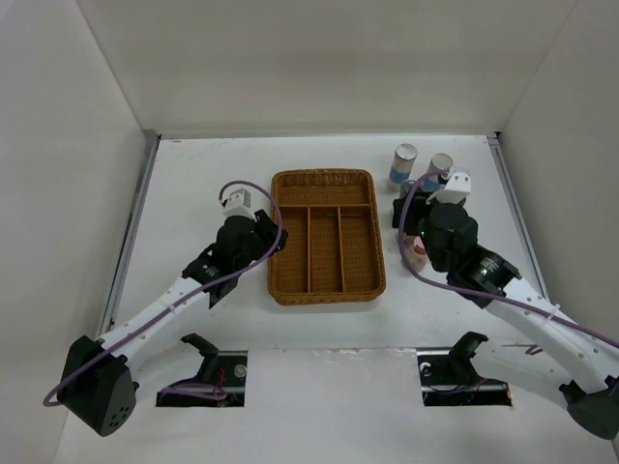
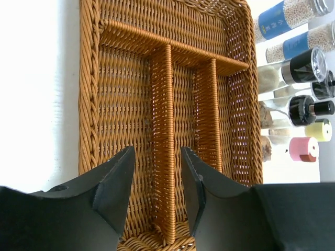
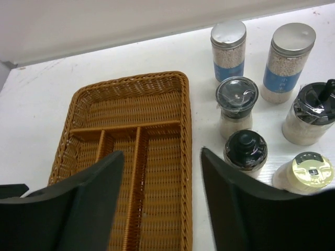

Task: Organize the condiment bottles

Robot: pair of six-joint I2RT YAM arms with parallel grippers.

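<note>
silver-topped and dark-capped condiment bottles stand beside wicker tray.

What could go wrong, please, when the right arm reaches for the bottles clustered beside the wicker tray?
1. The dark-capped jar nearest the right gripper stands tight beside the cream-capped bottle; open fingers closing on it could tip that neighbour.
2. The wicker tray compartments look narrow, so a bottle may catch on a divider.
3. The left gripper hovers over the tray; the arms might crowd there.
</note>
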